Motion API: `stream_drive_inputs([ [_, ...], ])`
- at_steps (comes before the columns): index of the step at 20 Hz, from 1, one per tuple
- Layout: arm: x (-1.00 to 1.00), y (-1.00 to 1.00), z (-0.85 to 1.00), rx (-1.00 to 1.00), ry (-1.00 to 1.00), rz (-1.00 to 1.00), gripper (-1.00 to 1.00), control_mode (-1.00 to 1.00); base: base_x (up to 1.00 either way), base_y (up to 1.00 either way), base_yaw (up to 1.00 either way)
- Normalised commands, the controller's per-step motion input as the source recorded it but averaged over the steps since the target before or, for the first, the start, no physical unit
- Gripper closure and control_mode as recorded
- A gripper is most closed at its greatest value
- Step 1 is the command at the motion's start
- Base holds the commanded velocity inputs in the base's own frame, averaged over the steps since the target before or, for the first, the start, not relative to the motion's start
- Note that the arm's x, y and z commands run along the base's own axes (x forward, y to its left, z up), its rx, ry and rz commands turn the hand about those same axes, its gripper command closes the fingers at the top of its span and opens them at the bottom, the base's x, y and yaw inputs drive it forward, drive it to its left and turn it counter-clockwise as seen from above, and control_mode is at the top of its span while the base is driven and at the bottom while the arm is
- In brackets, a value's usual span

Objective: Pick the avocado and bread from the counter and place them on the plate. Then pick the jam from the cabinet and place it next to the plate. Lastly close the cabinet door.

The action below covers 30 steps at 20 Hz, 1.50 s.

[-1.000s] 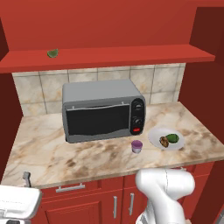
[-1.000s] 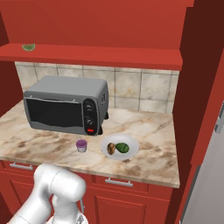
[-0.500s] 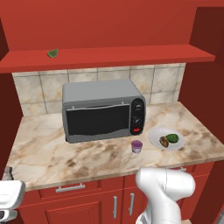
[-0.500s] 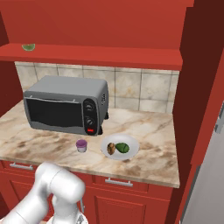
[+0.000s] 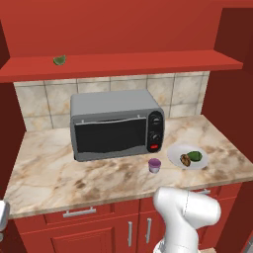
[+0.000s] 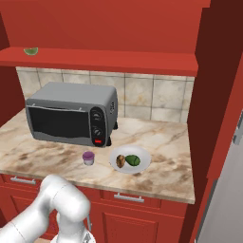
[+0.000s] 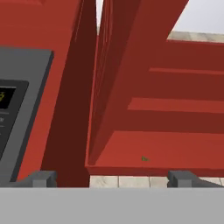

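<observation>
1. The hand view looks up past a red cabinet (image 7: 131, 78) door edge to its shelf; a dark grey panel sits at the left there.
2. Both base views show the veined marble counter (image 5: 99, 183) with a boxy grey toaster oven (image 5: 116, 123).
3. The round pale plate (image 5: 175, 157) holds the glossy avocado (image 5: 194, 156) and lumpy bread (image 5: 185, 159); the purple jam (image 5: 154, 165) stands just beside it.
4. The gripper (image 7: 111, 178) points upward, its jaws spread wide and empty.
</observation>
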Motion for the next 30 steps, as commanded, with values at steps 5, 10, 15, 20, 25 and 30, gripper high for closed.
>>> stream_drive_inputs([
  [5,0.17,0.46,-0.16,0.0,0.0,0.04,-1.0,-1.0,0.0,0.0,0.0],
  [10,0.2,0.41,-0.24,0.0,0.0,0.05,-1.0,-1.0,0.0,0.0,0.0],
  [15,0.09,0.35,0.02,0.0,0.0,0.04,-1.0,-1.0,0.0,0.0,0.0],
  [20,0.0,0.08,0.28,0.0,-0.01,0.01,-1.0,-1.0,0.0,0.0,0.0],
  [25,0.0,0.0,0.35,0.01,-0.06,0.0,-1.0,-1.0,0.0,0.0,0.0],
  [30,0.0,-0.04,0.47,0.05,-0.06,0.0,-1.0,-1.0,0.0,0.0,0.0],
])
